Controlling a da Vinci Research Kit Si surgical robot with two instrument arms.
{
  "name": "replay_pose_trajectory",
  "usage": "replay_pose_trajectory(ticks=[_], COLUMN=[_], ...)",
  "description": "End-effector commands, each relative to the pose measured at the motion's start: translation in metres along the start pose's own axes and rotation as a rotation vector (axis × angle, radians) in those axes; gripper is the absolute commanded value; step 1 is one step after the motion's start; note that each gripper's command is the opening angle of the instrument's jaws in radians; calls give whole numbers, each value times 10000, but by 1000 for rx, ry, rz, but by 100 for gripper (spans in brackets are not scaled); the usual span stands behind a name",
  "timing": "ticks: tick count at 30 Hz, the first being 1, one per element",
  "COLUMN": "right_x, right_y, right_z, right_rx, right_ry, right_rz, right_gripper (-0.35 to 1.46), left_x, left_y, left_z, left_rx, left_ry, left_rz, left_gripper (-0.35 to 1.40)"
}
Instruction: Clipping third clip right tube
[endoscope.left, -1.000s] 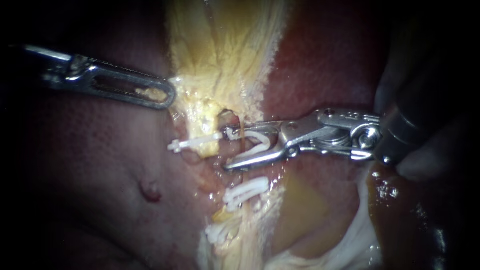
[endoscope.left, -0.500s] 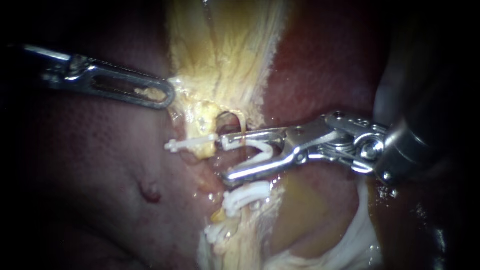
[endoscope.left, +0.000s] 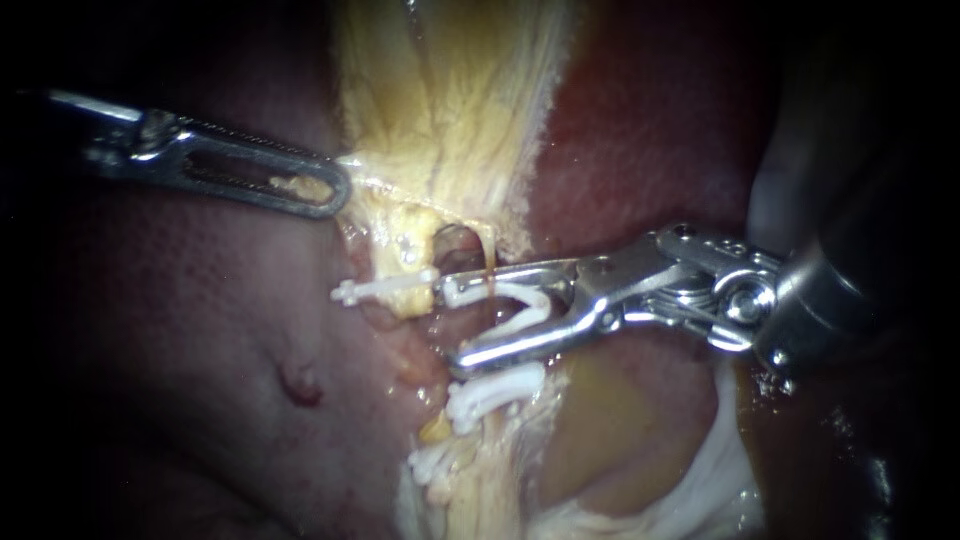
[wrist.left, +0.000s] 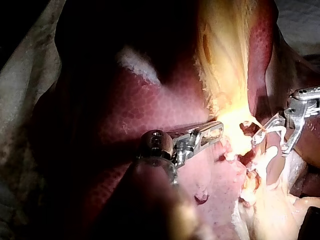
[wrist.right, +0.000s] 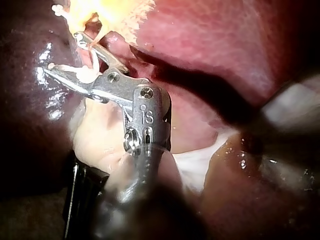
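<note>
While its 2 jaws stand apart, the right instrument (endoscope.left: 452, 320) carries an open clip (endoscope.left: 520, 300) between them, 1 white leg lying along each jaw. The thin right tube (endoscope.left: 487, 262) comes down between the jaw tips, inside the clip's mouth. Just past the upper jaw tip a closed clip (endoscope.left: 385, 288) sits across the neighbouring strand, and 2 lower clips (endoscope.left: 495, 388) lie under the lower jaw. Well apart, the left instrument (endoscope.left: 310, 190) has its slotted jaws together on the edge of the yellow tissue (endoscope.left: 450, 100), with the liver (endoscope.left: 200, 330) beneath it.
</note>
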Motion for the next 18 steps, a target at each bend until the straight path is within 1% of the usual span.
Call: replay_pose_trajectory(ticks=[1,6,11,18], right_x=[0,-2,-4,-4], right_y=[0,3,4,6], right_z=[-1,-8,-16,-19], right_rx=[0,2,6,4], right_ry=[0,-2,-3,-3], right_rz=[0,0,0,0], right_gripper=[44,31,1,-29], left_x=[0,0,0,0], left_y=[0,0,1,1], left_z=[0,0,1,1], left_rx=[0,0,0,0], left_ry=[0,0,0,0], left_rz=[0,0,0,0], left_gripper=[-35,-35,-35,-35])
